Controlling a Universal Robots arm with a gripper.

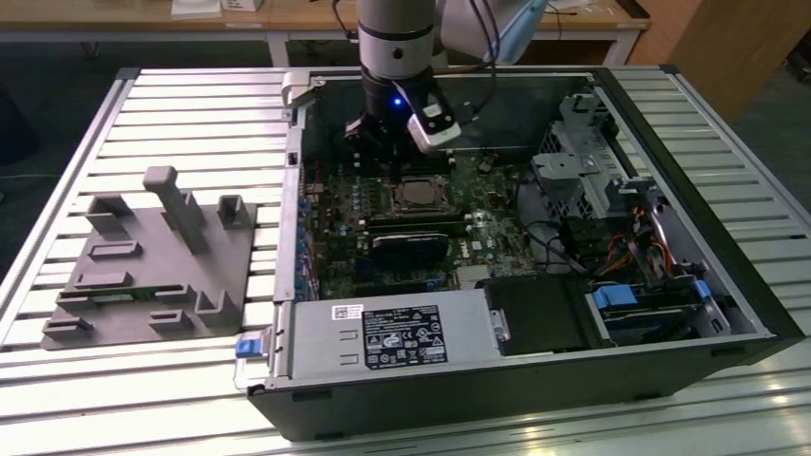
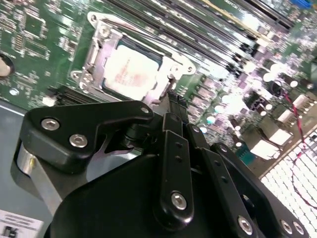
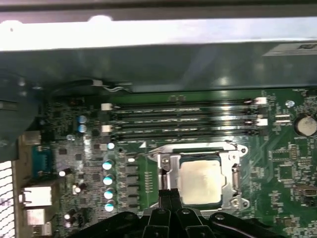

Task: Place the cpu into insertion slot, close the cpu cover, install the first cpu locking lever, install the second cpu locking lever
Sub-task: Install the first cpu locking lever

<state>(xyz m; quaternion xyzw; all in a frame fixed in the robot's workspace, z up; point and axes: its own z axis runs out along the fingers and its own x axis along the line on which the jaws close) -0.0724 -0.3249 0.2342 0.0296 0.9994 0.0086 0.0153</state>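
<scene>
Ribbed aluminium slats form the desk (image 1: 114,399) in the exterior view, and behind it are a wooden table (image 1: 190,24) and a dark floor. Two things rest on the desk. One is a black computer case (image 1: 533,385), open on top. The other, to the exterior view's left of it, is a grey fixture plate (image 1: 140,275) with upright pegs. One arm (image 1: 395,47) reaches down into the case. Its gripper (image 1: 378,142) hangs over the green motherboard (image 1: 332,218), just beside the socket that holds the cpu (image 1: 416,195).

In the second wrist view the single cpu (image 2: 130,69) lies flat in its socket with its pale metal top showing. The single cpu cover (image 2: 96,57) frames it and seems to be folded down over the chip's edges, though glare makes that hard to confirm. The fingers (image 2: 172,106) are pressed together with nothing between them, near one corner of the socket.

In the first wrist view the grey case wall (image 3: 148,64) runs behind the board. Four long memory slots (image 3: 183,116) lie side by side in parallel, and one round coin cell (image 3: 307,125) sits off to one side. The cpu (image 3: 200,181) is seated inside the cover (image 3: 234,173), and the gripper (image 3: 169,194) is at the socket's edge.
</scene>
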